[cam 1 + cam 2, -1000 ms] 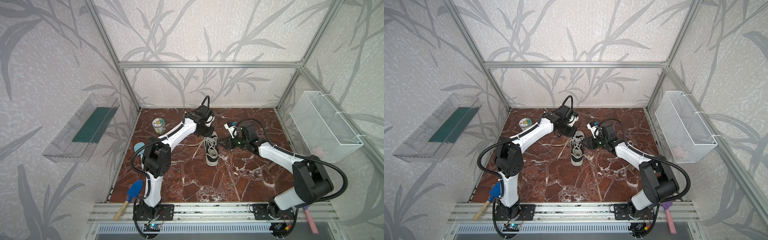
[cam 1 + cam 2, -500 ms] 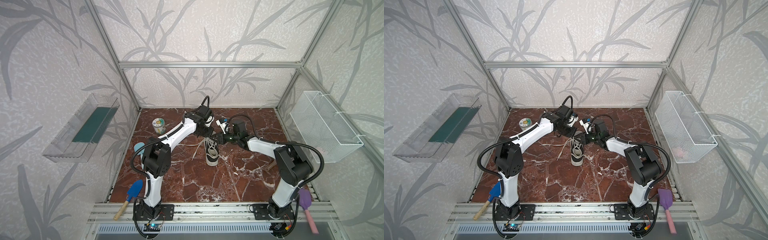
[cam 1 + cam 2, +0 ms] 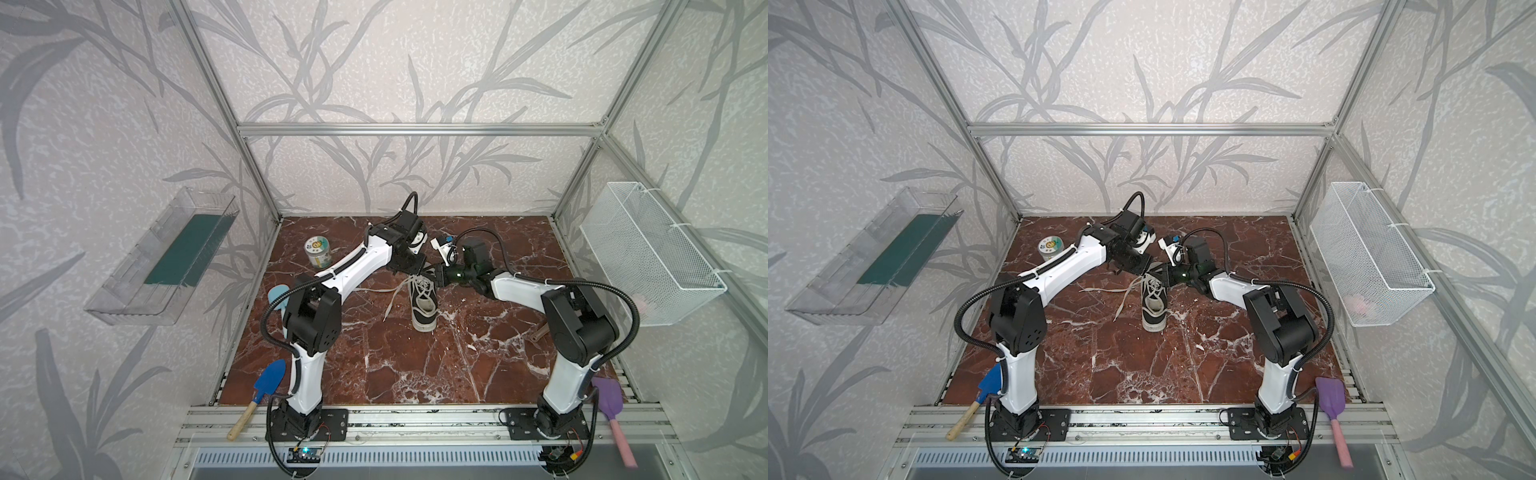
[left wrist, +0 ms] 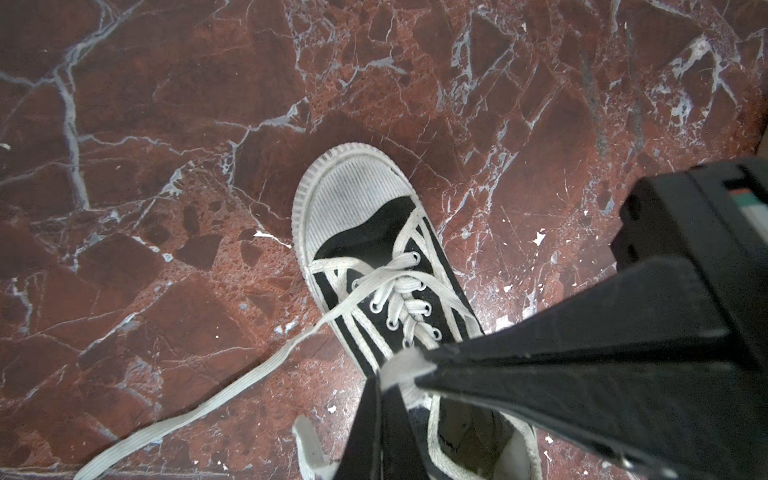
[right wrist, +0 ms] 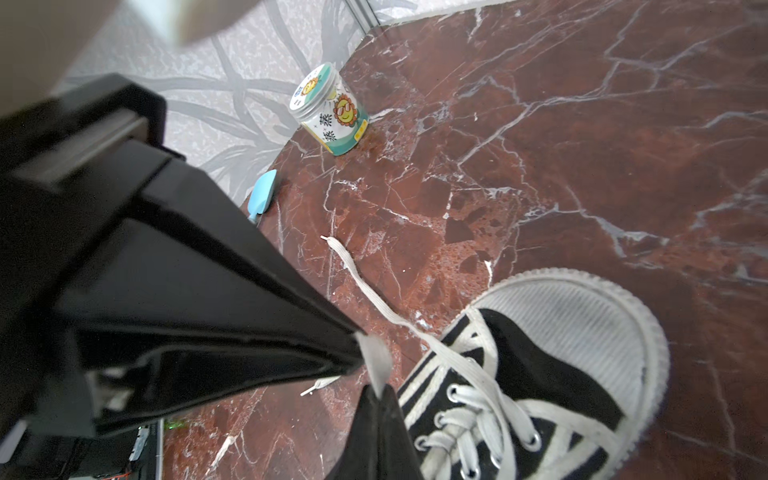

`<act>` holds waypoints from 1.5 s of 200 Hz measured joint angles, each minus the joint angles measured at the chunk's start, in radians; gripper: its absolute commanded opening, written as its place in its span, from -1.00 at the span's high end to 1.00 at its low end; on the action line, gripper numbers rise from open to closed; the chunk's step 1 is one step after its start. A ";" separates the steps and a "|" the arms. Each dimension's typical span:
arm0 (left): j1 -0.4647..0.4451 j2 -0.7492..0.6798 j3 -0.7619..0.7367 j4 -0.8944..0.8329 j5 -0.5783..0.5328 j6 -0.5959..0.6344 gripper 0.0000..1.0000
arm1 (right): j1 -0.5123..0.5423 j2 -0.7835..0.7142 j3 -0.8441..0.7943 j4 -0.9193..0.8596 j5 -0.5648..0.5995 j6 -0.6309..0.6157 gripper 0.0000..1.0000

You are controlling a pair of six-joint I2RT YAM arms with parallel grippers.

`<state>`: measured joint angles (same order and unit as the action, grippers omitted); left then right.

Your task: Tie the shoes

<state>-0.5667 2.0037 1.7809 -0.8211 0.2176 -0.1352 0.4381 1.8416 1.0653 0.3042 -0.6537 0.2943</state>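
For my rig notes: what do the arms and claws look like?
The left arm and right arm have white shells, black joint housings and a black ribbed cable looping outside. The left claw and right claw have black wedge-shaped fingers tapering to tips.

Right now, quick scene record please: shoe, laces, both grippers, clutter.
shoe: black, white toe cap, upright on the table, toe away from the arm bases
laces: untied, one end trailing loose on the table
left gripper: shut on the laces at the shoe's top
right gripper: shut on the laces, also at the shoe's top
clutter: jar, blue trowel, purple shovel, none touching the shoe
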 measured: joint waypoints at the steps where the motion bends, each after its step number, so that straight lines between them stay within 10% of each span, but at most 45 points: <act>1: 0.000 0.000 0.000 0.000 0.000 0.000 1.00 | 0.000 0.000 0.000 -0.001 0.003 0.000 1.00; 101: -0.006 0.011 -0.037 0.052 0.089 -0.049 1.00 | -0.024 -0.002 0.008 -0.092 0.106 -0.021 1.00; 222: 0.002 0.028 -0.058 0.032 0.121 -0.076 0.31 | -0.049 -0.001 0.022 -0.167 0.192 -0.077 1.00; 300: 0.018 0.028 -0.103 0.036 0.122 -0.075 0.26 | -0.052 0.068 0.092 -0.242 0.175 -0.080 1.00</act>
<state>-0.5484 2.0319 1.6783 -0.7849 0.3397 -0.2104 0.3859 1.9099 1.1572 0.0624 -0.4782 0.2146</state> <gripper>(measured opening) 0.372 0.048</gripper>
